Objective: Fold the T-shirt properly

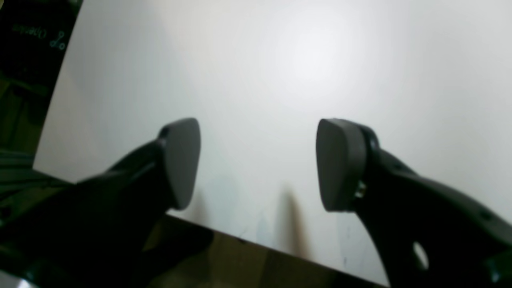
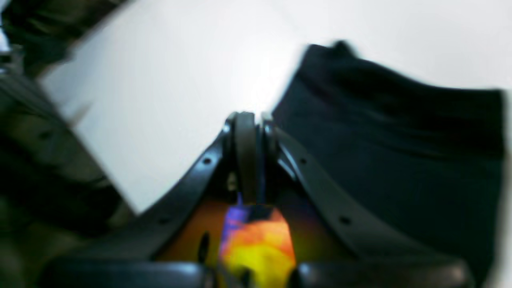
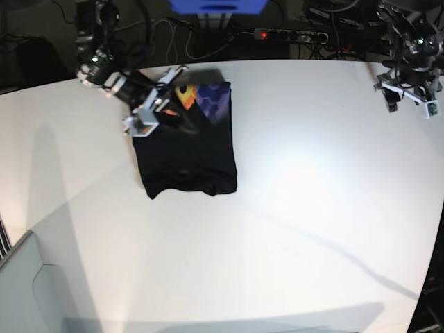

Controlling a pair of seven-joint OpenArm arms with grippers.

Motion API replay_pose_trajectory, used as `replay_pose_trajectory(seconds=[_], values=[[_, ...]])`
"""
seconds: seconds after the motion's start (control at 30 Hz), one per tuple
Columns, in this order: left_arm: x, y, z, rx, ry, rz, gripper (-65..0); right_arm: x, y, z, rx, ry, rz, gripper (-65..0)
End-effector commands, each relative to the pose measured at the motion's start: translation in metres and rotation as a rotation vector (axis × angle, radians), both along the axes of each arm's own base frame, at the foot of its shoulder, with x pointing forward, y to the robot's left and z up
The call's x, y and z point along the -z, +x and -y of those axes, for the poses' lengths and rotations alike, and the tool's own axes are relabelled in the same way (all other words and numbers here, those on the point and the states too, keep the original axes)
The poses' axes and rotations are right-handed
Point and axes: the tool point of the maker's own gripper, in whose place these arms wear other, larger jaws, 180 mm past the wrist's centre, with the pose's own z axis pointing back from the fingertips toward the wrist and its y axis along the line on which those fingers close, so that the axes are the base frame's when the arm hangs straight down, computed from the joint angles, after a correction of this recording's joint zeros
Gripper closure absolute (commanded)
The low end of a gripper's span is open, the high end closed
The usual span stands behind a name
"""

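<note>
The black T-shirt (image 3: 186,156) lies folded into a rough rectangle on the white table (image 3: 312,208), at its far left. A turned-up flap at the shirt's far edge shows the orange and purple-blue print (image 3: 202,97). My right gripper (image 3: 173,104) is over that far edge, shut and empty in the air. The right wrist view shows its jaws pressed together (image 2: 254,132) with printed orange-yellow cloth (image 2: 258,244) lying beneath them and black cloth (image 2: 400,160) spreading to the right. My left gripper (image 1: 256,162) is open and empty above bare table near the far right corner (image 3: 406,97).
A power strip (image 3: 291,33), cables and a blue object (image 3: 218,5) sit behind the table's far edge. A grey surface (image 3: 21,277) adjoins the near left corner. The table edge (image 1: 280,250) runs just below the left gripper's fingers.
</note>
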Motion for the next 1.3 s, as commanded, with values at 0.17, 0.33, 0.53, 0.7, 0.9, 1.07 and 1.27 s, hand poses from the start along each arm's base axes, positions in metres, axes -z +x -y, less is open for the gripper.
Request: replay_pose_trajectory(seconds=[0.17, 0.33, 0.53, 0.7, 0.9, 1.07, 1.27], values=[[-0.008, -0.003, -0.004, 0.011, 0.029, 0.007, -43.4, 0.035, -0.003, -0.042, -0.125, 0.053, -0.100, -0.1], [-0.007, -0.005, -0.005, 0.009, 0.027, 0.003, -43.4, 0.073, -0.015, -0.050, -0.155, 0.045, -0.214, -0.1], [-0.005, -0.006, -0.003, 0.006, 0.022, 0.003, -43.5, 0.061, -0.020, -0.047, -0.160, 0.050, -0.177, -0.1], [-0.002, -0.016, -0.002, 0.008, 0.023, -0.025, -43.2, 0.013, -0.026, -0.033, -0.155, 0.049, -0.039, -0.1], [0.003, -0.039, -0.006, -0.010, 0.005, -0.059, -26.5, -0.013, -0.028, 0.009, -0.033, 0.003, 0.024, -0.1], [-0.001, -0.065, -0.010, -0.045, -0.053, -0.055, 0.0, 0.001, -0.038, 0.071, 0.138, -0.093, -0.032, -0.1], [0.012, -0.102, -0.008, -0.060, -0.072, -0.156, 0.0, 0.023, -0.077, 0.113, 0.250, -0.168, -0.156, -0.1]])
